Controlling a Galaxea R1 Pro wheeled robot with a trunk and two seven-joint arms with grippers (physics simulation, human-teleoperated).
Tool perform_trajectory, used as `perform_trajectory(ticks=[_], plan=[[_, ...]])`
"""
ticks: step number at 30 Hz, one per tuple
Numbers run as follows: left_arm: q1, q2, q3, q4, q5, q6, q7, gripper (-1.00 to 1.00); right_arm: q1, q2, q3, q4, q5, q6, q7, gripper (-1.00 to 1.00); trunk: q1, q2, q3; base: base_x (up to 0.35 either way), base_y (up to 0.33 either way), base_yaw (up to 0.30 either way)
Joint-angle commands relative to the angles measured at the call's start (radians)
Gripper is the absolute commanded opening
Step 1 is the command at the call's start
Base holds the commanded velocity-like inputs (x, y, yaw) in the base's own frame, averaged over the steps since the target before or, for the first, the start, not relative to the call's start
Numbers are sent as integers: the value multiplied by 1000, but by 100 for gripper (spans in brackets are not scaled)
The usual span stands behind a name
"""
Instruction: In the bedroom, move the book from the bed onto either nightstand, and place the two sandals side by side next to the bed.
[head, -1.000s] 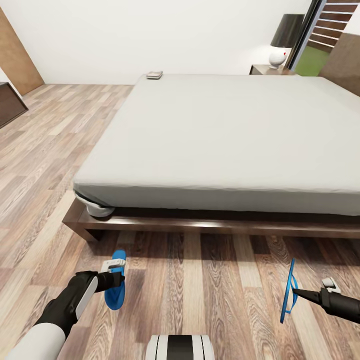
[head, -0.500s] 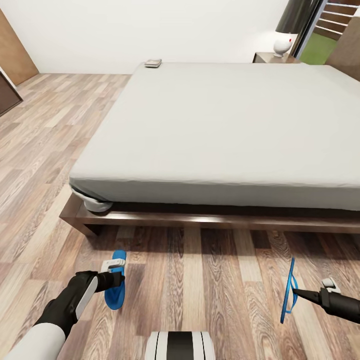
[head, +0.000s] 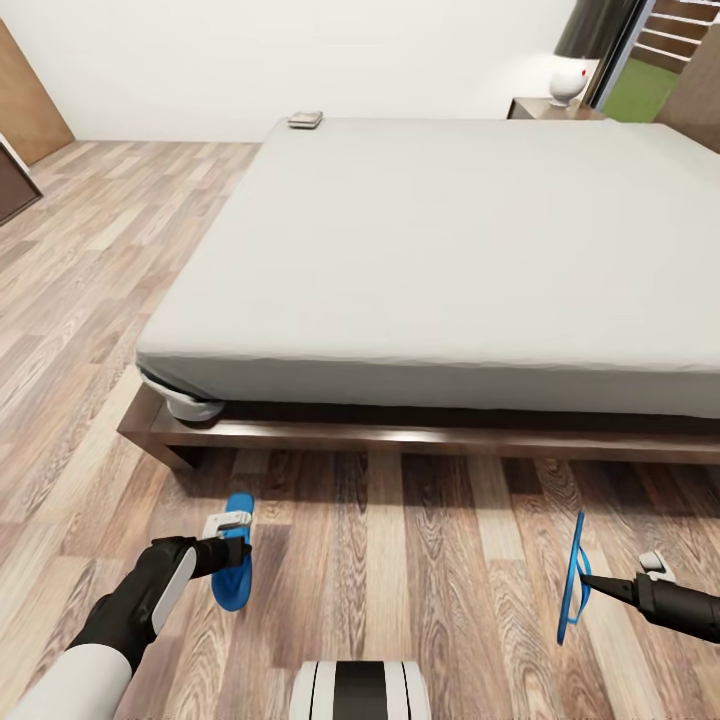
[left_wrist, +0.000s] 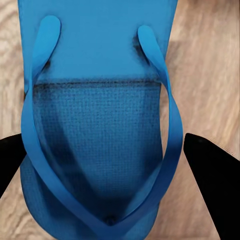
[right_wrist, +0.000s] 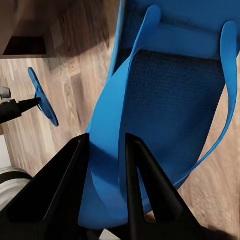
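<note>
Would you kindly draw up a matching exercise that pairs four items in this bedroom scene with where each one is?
Items:
1. small thin light-coloured book
2. bright blue flip-flop sandal held flat
3. bright blue flip-flop sandal held on edge
4. white round lamp base

Places:
A. in the right hand
B. far corner of the grey mattress
C. on the dark wooden nightstand
D. in the left hand

Pairs: 1-B, 2-D, 3-A, 4-C
</note>
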Motion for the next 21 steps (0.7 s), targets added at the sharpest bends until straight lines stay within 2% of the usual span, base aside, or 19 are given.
perform_trajectory(ticks=[1,21], plan=[[0,0,-1,-1,5,5,0,-100,-1,-1,5,0,-10,8,0,-100,0,-1,-5,0,0,0],[0,0,1,-2,5,5,0,-100,-1,-1,5,0,-9,7,-2,-100,9,-5,-82,0,0,0]])
